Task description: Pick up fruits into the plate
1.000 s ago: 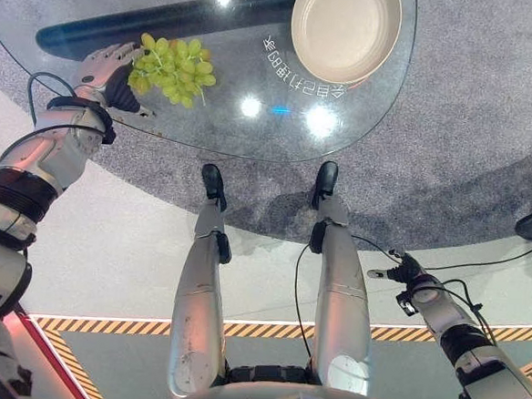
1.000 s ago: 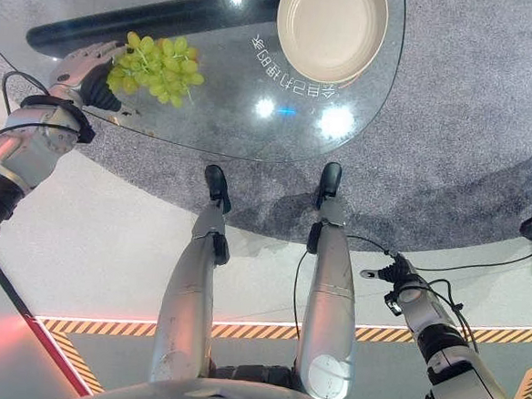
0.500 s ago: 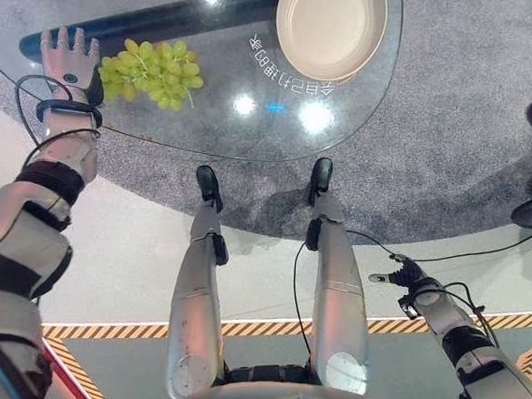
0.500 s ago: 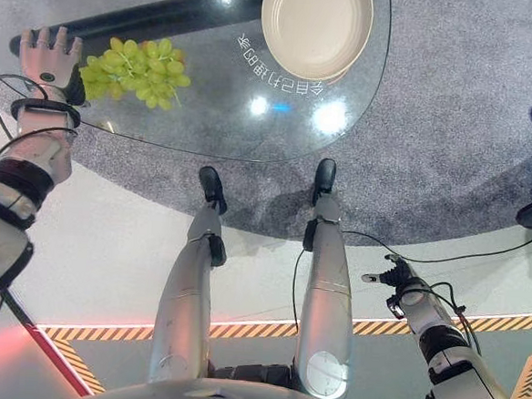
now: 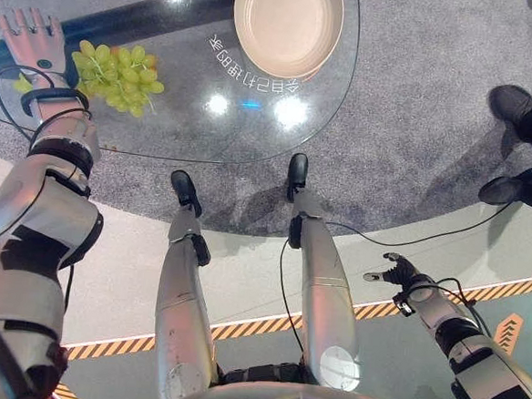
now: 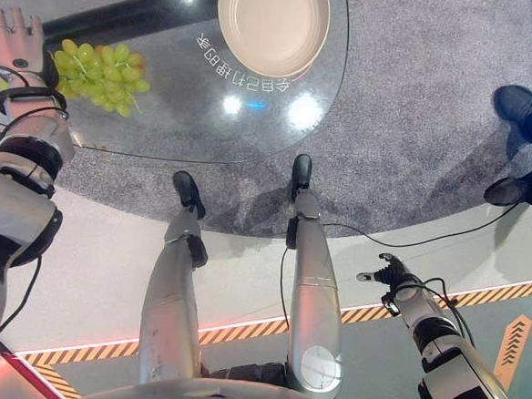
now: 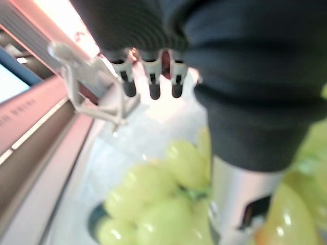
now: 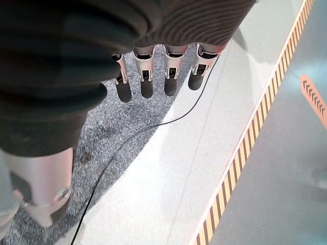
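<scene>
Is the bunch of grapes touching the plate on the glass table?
Apart. In the left eye view the grapes lie by the left hand, and a stretch of bare glass table separates them from the plate.

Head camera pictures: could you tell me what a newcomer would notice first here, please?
A bunch of green grapes lies on the glass table, with the left hand flat and open just beside it. The empty beige plate sits near the table's right edge. The right hand hangs low over the floor.
</scene>
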Controlling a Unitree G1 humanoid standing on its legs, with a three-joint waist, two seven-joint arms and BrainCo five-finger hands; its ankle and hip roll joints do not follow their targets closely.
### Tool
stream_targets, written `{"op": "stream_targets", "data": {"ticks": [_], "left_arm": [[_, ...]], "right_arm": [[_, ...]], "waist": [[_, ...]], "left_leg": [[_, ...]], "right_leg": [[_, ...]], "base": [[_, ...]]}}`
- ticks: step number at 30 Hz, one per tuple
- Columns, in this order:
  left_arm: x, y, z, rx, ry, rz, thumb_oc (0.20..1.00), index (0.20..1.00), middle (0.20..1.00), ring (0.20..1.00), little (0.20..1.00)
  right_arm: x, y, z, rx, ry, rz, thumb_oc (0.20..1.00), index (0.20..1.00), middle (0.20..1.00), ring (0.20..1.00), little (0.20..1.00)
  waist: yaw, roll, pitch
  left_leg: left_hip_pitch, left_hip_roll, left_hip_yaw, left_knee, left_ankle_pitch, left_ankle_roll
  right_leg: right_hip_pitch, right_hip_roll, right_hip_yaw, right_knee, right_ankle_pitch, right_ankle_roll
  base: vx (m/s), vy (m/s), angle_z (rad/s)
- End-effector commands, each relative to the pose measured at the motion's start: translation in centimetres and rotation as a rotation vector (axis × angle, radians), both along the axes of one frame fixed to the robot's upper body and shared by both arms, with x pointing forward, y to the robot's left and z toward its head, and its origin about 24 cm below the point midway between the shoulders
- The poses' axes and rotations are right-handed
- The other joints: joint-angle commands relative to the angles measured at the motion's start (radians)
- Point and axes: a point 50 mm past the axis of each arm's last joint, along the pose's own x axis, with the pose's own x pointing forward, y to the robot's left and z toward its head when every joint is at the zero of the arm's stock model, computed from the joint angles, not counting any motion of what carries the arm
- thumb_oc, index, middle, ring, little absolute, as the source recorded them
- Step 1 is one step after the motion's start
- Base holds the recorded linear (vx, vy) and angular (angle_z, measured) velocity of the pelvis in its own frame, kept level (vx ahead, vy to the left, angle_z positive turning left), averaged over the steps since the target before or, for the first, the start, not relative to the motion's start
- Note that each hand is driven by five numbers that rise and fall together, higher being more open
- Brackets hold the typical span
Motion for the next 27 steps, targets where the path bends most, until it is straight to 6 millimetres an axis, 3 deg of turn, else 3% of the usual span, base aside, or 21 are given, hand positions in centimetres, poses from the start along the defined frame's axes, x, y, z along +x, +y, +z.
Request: {"op": "stream_targets", "data": {"ticks": [1,7,12,19,20,21,22,27], "left_arm": [[0.9,-1.4,2.7,-0.036,-0.055,-0.14,1.0,1.0,1.0,1.0,1.0],[2.2,-3.5,-0.2,-0.187,0.252,-0.267,1.0,1.0,1.0,1.0,1.0],[2.6,-5.3,-2.2,-0.179,0.507,-0.321,1.0,1.0,1.0,1.0,1.0],[2.4,-6.1,-2.7,-0.198,0.58,-0.37,1.0,1.0,1.0,1.0,1.0],[2.3,-5.9,-2.9,-0.227,0.579,-0.37,0.639,0.639,0.639,0.639,0.639],[2.3,-5.8,-2.9,-0.237,0.573,-0.373,0.332,0.332,0.332,0.332,0.332],[2.2,-5.7,-2.8,-0.252,0.546,-0.374,0.2,0.2,0.2,0.2,0.2],[1.8,-5.1,-4.1,-0.37,0.522,-0.396,0.2,0.2,0.2,0.2,0.2]], "right_arm": [[-0.9,0.6,-1.0,-0.003,0.041,-0.003,1.0,1.0,1.0,1.0,1.0],[-0.6,0.1,-0.3,-0.025,0.029,-0.007,1.0,1.0,1.0,1.0,1.0],[-0.2,-0.6,0.6,-0.05,0.018,-0.018,1.0,1.0,1.0,1.0,1.0],[-0.2,-1.9,1.4,-0.071,0.01,-0.041,1.0,1.0,1.0,1.0,1.0],[-0.2,-2.0,1.5,-0.071,0.009,-0.044,1.0,1.0,1.0,1.0,1.0],[-0.2,-2.1,1.5,-0.07,0.009,-0.046,1.0,1.0,1.0,1.0,1.0],[-0.3,-2.1,1.5,-0.07,0.009,-0.049,1.0,1.0,1.0,1.0,1.0],[-0.4,-2.0,1.4,-0.059,0.0,-0.055,1.0,1.0,1.0,1.0,1.0]], "waist": [[-0.024,-0.047,-0.006],[-0.027,-0.025,-0.006],[-0.029,0.002,-0.006],[-0.023,0.029,-0.006],[-0.021,0.031,-0.006],[-0.019,0.032,-0.006],[-0.018,0.032,-0.006],[-0.008,0.019,-0.006]], "left_leg": [[-0.005,-0.119,0.071,0.024,-0.12,0.046],[-0.003,-0.126,0.079,0.018,-0.117,0.045],[0.002,-0.133,0.089,0.029,-0.123,0.046],[0.001,-0.14,0.093,0.048,-0.132,0.048],[-0.001,-0.14,0.093,0.052,-0.132,0.05],[-0.002,-0.14,0.093,0.055,-0.133,0.05],[-0.002,-0.14,0.093,0.055,-0.133,0.05],[0.006,-0.139,0.089,0.044,-0.131,0.055]], "right_leg": [[0.035,0.118,0.024,-0.026,-0.068,-0.001],[0.032,0.112,0.027,-0.033,-0.066,0.002],[0.032,0.101,0.028,-0.03,-0.066,0.003],[0.034,0.086,0.026,-0.028,-0.067,0.006],[0.032,0.085,0.026,-0.025,-0.067,0.006],[0.032,0.085,0.026,-0.024,-0.067,0.006],[0.033,0.084,0.025,-0.025,-0.066,0.006],[0.045,0.092,0.023,-0.034,-0.062,0.008]], "base": [[0.0,0.0,0.0],[0.01,0.031,0.02],[0.0,0.046,0.02],[0.0,0.023,0.0],[0.0,0.0,0.0],[0.0,0.0,0.0],[0.0,0.0,0.0],[0.0,-0.026,0.01]]}}
